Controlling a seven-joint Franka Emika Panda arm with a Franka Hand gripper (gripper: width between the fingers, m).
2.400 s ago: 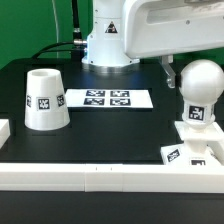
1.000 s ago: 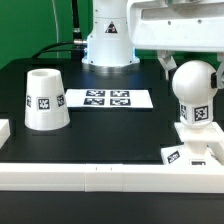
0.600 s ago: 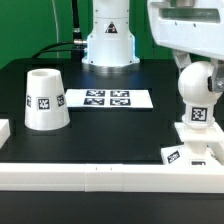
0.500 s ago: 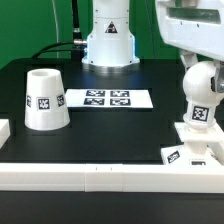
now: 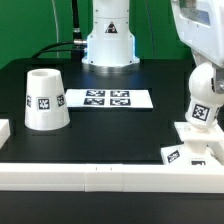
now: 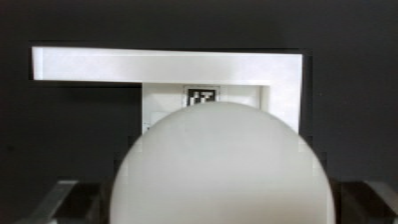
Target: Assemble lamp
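- Nearest, the long white rail (image 5: pixel 100 175) is lying along the table's front edge, unmoved.
- Just behind it at the far right, the base (image 5: pixel 190 140) is sitting in the same spot as a couple of seconds ago.
- The bulb (image 5: pixel 205 95) is standing over the base with its stem down. It is now leaning and sitting at the right edge of the exterior view.
- The gripper (image 5: pixel 204 60) is swinging right above it. The wrist view shows the bulb filling the gap between the jaws, so I judge them closed on the bulb.
- This suggests the bulb is being worked into the base, and is not yet seated and released.
- Further left, the shade (image 5: pixel 44 100) is waiting untouched, well apart.
- Beyond, the marker board (image 5: pixel 107 98) is lying flat.
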